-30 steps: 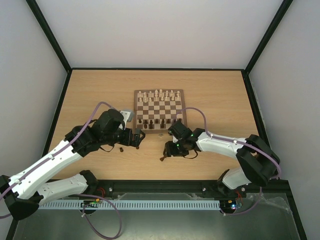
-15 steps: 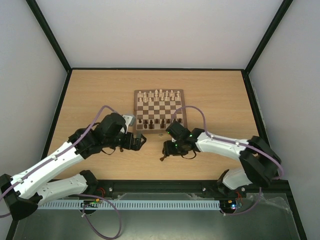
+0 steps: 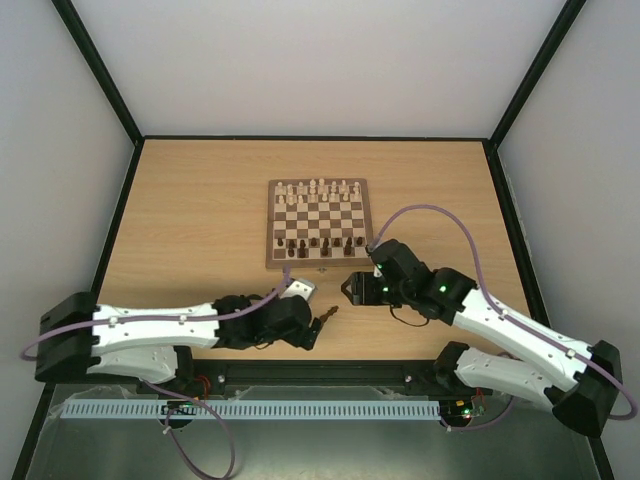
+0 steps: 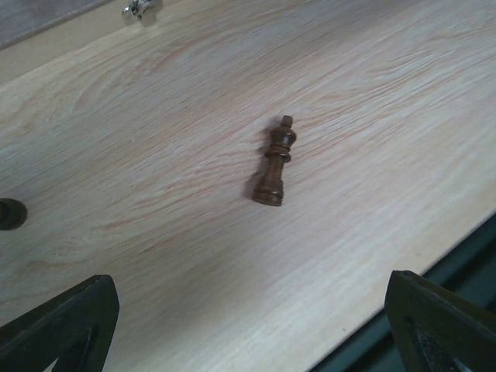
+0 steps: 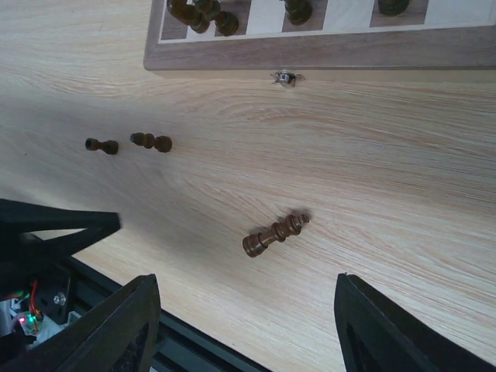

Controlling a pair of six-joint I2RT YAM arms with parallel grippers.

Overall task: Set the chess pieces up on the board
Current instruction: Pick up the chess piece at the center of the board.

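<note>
The board (image 3: 318,262) stands mid-table with cream pieces (image 3: 317,188) on its far rows and dark pieces (image 3: 320,243) on its near rows. A dark brown piece (image 3: 327,314) lies on its side on the tabletop in front of the board; it shows in the left wrist view (image 4: 275,163) and in the right wrist view (image 5: 275,232). My left gripper (image 3: 313,331) (image 4: 248,333) is open and empty, just short of that piece. My right gripper (image 3: 349,291) (image 5: 248,325) is open and empty, above the piece and nearer the board.
Two small dark pieces (image 5: 101,146) (image 5: 152,142) lie on the tabletop left of the fallen one; one shows at the left wrist view's edge (image 4: 9,213). The board's metal clasp (image 5: 285,77) sits on its near border. The table's black front rail (image 3: 320,368) is close behind the grippers.
My left arm has swung down to the near edge and its gripper now sits by the fallen dark piece. My right gripper has drawn back right and toward the board.
</note>
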